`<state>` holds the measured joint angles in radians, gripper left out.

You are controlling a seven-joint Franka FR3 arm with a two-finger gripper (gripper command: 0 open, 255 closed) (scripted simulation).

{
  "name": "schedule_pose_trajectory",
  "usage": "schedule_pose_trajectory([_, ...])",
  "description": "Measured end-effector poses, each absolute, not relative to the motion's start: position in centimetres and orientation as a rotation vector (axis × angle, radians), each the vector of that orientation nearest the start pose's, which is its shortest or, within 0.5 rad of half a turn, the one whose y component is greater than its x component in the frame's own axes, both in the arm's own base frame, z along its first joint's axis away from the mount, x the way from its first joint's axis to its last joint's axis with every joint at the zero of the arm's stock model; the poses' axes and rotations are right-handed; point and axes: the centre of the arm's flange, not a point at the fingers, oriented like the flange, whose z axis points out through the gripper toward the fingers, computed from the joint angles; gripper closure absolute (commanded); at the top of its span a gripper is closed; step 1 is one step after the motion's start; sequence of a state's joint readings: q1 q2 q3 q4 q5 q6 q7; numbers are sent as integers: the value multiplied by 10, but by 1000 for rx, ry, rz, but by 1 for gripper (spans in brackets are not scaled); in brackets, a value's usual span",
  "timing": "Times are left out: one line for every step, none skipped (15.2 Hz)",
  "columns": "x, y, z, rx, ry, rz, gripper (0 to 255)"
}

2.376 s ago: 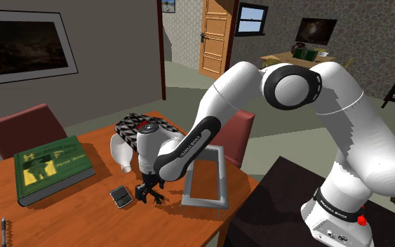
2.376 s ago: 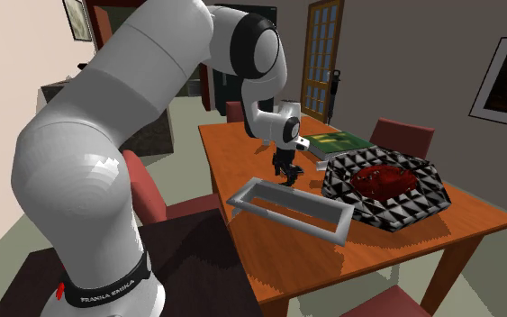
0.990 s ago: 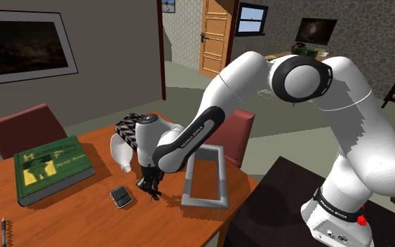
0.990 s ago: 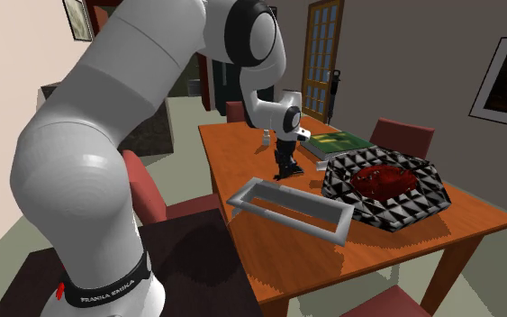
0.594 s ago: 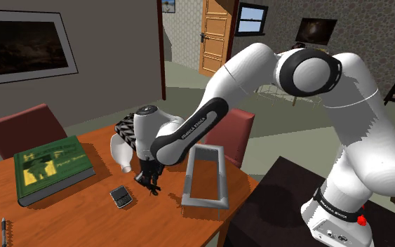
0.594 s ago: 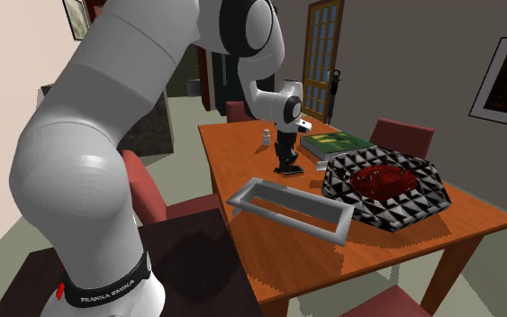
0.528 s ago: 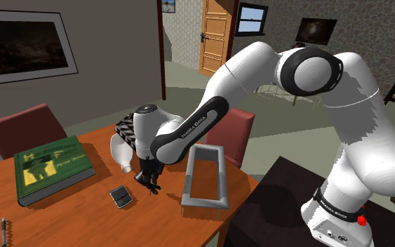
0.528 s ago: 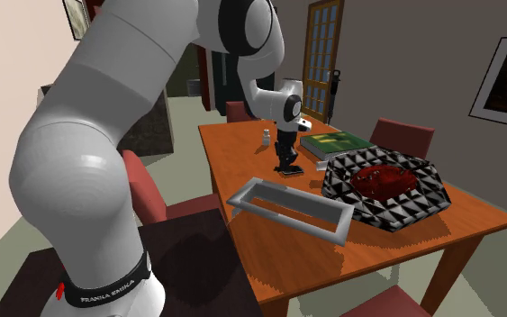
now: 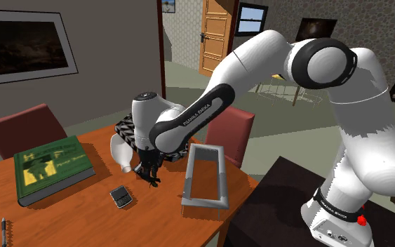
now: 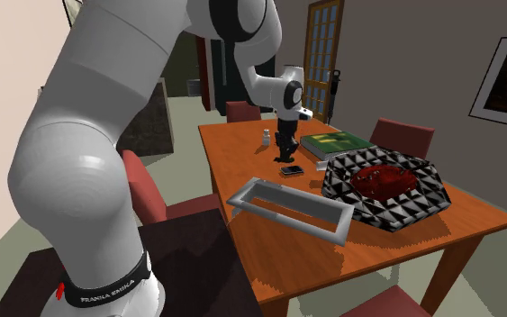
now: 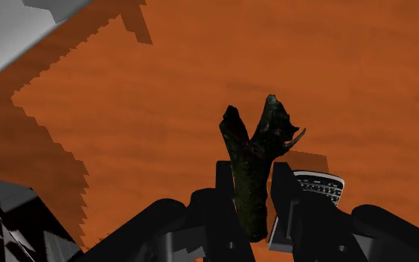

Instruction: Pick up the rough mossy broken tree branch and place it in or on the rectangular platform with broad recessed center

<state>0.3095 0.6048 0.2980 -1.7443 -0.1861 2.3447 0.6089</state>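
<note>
Gripper (image 11: 254, 190) was clenched on the forked dark branch (image 11: 254, 149), which hung above the table (image 9: 83, 210) near the phone (image 9: 121, 196); pick looked done, carry in hand, and next called for swinging it over the grey platform (image 9: 204, 202) at the table's stand-side edge, then lowering into the recess.

On the table (image 9: 62, 217), book (image 9: 52, 167), phone (image 9: 121, 197) and recessed platform (image 9: 205, 202) run left to right in the shoulder view, the gripped branch (image 11: 252, 175) seemingly raised between the last two.
</note>
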Motion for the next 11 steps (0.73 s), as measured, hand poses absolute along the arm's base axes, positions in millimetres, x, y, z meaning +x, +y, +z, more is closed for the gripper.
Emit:
schedule_pose_trajectory([561,364,248,-3097,-116,-7,255])
schedule_pose_trajectory([561,364,253,-3097,-116,-7,255])
schedule_pose_trajectory([561,363,258,-3097,-116,-7,255])
schedule_pose_trajectory([562,364,264,-3097,-116,-7,255])
schedule_pose_trajectory([561,363,270,-3097,-116,-7,255])
schedule_pose_trajectory([562,364,274,-3097,-116,-7,255])
schedule_pose_trajectory([562,364,278,-3097,-116,-7,255])
schedule_pose_trajectory([561,365,284,-3097,-116,-7,255])
schedule_pose_trajectory([561,365,292,-3097,-116,-7,255])
schedule_pose_trajectory([561,365,295,-3097,-116,-7,255])
schedule_pose_trajectory([559,360,294,-3096,-117,-7,255])
